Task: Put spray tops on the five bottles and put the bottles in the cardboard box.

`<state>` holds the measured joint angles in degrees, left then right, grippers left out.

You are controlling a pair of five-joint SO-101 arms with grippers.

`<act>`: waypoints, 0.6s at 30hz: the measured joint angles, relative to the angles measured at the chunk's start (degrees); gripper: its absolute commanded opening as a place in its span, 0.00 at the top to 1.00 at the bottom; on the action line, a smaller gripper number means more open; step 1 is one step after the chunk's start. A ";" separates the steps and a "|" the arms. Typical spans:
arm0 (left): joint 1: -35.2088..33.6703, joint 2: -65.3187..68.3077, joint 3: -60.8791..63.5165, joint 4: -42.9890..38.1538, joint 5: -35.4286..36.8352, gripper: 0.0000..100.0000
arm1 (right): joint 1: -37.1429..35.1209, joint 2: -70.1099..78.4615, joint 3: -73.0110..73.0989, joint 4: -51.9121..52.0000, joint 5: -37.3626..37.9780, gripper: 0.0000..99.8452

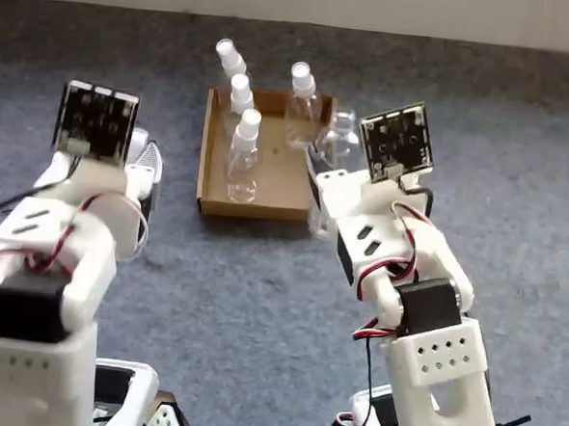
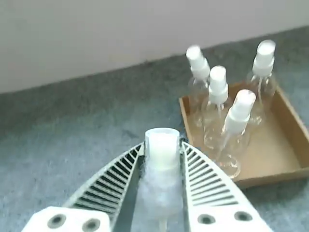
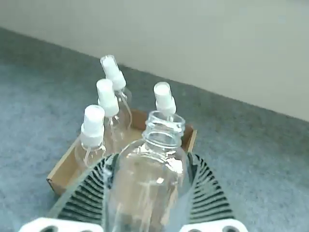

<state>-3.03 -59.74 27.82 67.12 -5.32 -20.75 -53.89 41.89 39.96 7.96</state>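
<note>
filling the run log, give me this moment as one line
left fingers: hold spray top | right fingers: hold uncapped bottle | at cardboard box: four capped bottles

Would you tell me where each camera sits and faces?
High view: fixed behind the arms, looking down on the cardboard box; both arms show.
Left wrist view: on that wrist, facing the box; left gripper holds a spray top.
Right wrist view: likewise; right gripper holds an uncapped bottle.
All share the box and capped bottles.

4 capped bottles [image 1: 241,157]: in cardboard box [image 1: 209,150] | uncapped bottle [image 3: 152,169]: upright in right tool [image 3: 152,159] | spray top [image 2: 161,150]: in left tool [image 2: 161,145]
</note>
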 measured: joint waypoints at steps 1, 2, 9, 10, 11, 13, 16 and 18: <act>0.62 -1.41 -0.09 -0.88 0.00 0.97 | -0.26 -0.35 1.41 -0.44 0.00 1.00; 0.97 -2.46 -0.53 -2.11 0.00 0.97 | -0.62 -0.97 2.81 -1.32 -0.62 1.00; 8.00 -3.60 -9.14 -11.08 5.71 0.97 | -5.54 -13.54 23.47 -20.40 -0.18 1.00; 9.58 -2.90 -10.29 -12.84 6.59 0.97 | -6.59 -15.56 27.08 -22.77 0.35 1.00; 11.34 -1.76 -11.43 -14.59 7.03 0.97 | -7.21 -17.49 30.42 -24.44 0.62 1.00; 15.03 0.70 -13.63 -18.29 7.38 0.97 | -7.65 -21.27 36.57 -26.37 1.14 1.00; 20.13 5.19 -17.32 -22.24 7.74 0.97 | -7.82 -25.85 41.58 -27.16 1.49 1.00; 23.91 8.97 -19.96 -23.74 7.74 0.97 | -7.74 -28.84 42.46 -27.43 1.49 1.00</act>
<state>20.88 -50.77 7.87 43.38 2.42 -28.48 -82.73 84.35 12.53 9.45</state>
